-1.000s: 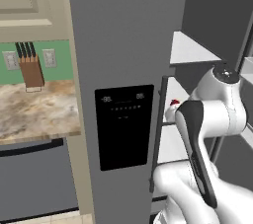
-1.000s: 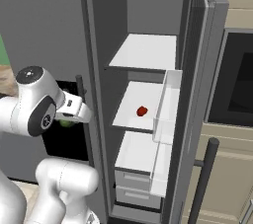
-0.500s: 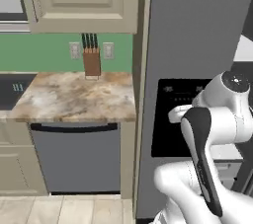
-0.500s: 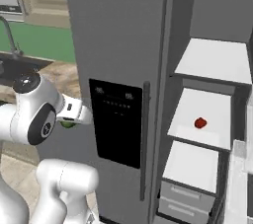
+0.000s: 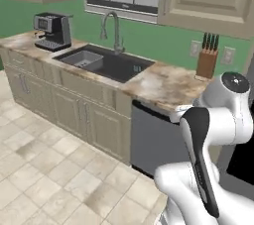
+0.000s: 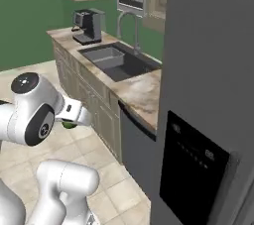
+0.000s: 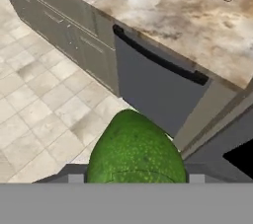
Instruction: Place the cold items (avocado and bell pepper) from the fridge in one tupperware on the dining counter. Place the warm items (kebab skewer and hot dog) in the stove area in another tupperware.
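Avocado (image 7: 136,149) is clamped between the gripper (image 6: 69,122) fingers, held above the tiled floor (image 7: 44,104) in front of the dishwasher (image 7: 153,92). Wall counter (image 5: 158,83) w/ sink (image 5: 106,63) is seen beyond, fridge (image 6: 208,115) at right.

No readable text, brands or numbers. The fridge (image 6: 208,95) dispenser panel (image 6: 191,167) carries a row of faint pale marks, too small to make out as characters. The coffee machine (image 5: 52,30) on the counter (image 5: 163,87) has a front panel, but nothing on it is legible.
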